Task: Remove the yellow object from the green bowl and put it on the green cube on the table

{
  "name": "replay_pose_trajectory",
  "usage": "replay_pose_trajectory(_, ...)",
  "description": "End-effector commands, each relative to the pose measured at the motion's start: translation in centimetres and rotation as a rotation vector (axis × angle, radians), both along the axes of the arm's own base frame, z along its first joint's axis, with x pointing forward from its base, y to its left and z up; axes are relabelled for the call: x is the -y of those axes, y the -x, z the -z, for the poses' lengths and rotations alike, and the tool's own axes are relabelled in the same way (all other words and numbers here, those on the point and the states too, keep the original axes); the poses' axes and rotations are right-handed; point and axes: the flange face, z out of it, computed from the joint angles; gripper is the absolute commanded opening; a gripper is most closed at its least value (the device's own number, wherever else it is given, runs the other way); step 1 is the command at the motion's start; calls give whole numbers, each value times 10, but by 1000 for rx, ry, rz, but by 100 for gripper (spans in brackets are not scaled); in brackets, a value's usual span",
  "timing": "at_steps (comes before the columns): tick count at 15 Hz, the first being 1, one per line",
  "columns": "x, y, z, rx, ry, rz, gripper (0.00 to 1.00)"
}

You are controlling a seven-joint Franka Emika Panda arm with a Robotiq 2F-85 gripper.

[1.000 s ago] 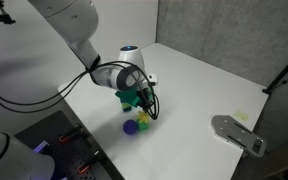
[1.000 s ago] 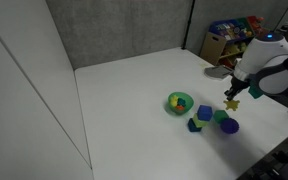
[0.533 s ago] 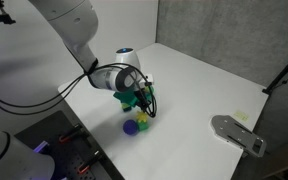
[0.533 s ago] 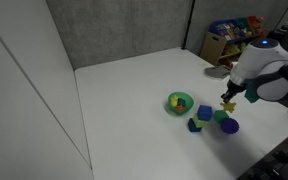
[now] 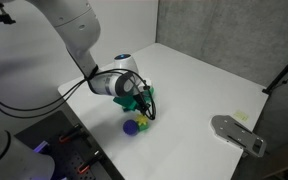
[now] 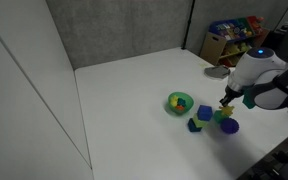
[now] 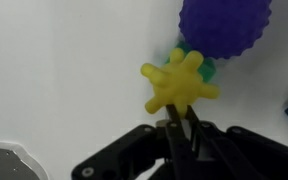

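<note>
The hand (image 7: 181, 122) is pinched on the yellow piece (image 7: 179, 84). In the wrist view the two dark fingers (image 7: 160, 140) come together at its base, and the piece, a knobbly star shape, sticks out beyond them. Just behind it shows a sliver of the green cube (image 7: 208, 70), partly covered by the yellow. The purple ball (image 7: 225, 24), studded with small bumps, is just beside the cube. Whether the yellow piece rests on the cube or hangs just over it cannot be told.

In an exterior view the hand (image 6: 227, 97) points down at a cluster of small things near the edge of the counter (image 6: 134, 90). The yellow piece (image 6: 226, 104) is out of the bowl (image 6: 179, 102), which sits apart from it towards the middle of the white counter. Several small coloured pieces lie inside the bowl. The green cube (image 6: 224, 116) is right under the hand, with the purple ball (image 6: 231, 126) just beside it. A blue block (image 6: 204, 112) lies between cube and bowl — a second, darker blue block (image 6: 194, 125) is under that one, with a light green one between them.

In an exterior view the arm (image 5: 109, 82) bends low over the counter and hides part of the cluster — the purple ball (image 5: 131, 127), the yellow piece and the green cube show clearly in front of it. A flat grey device (image 5: 239, 134) lies well apart on the counter.
</note>
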Motion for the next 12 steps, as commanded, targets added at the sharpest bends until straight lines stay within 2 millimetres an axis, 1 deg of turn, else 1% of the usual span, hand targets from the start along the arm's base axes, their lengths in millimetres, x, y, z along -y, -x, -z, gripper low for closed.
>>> replay_pose_trajectory(1, -1, -2, 4, 26, 13, -6, 4)
replay_pose_trajectory(4, -3, -1, 6, 33, 15, -10, 5)
replay_pose_trajectory(5, -4, -1, 4, 35, 12, -7, 35)
replay_pose_trajectory(6, -4, -2, 2, 39, 10, -5, 34)
replay_pose_trajectory(7, -4, -2, -2, 41, 7, 2, 35)
replay_pose_trajectory(8, -3, -3, -5, 44, 2, 10, 43)
replay_pose_trajectory(9, -2, -4, -11, 49, -7, 23, 50)
replay_pose_trajectory(11, -1, -7, -24, 64, -21, 46, 67)
replay_pose_trajectory(12, -1, -10, -32, 76, -26, 56, 74)
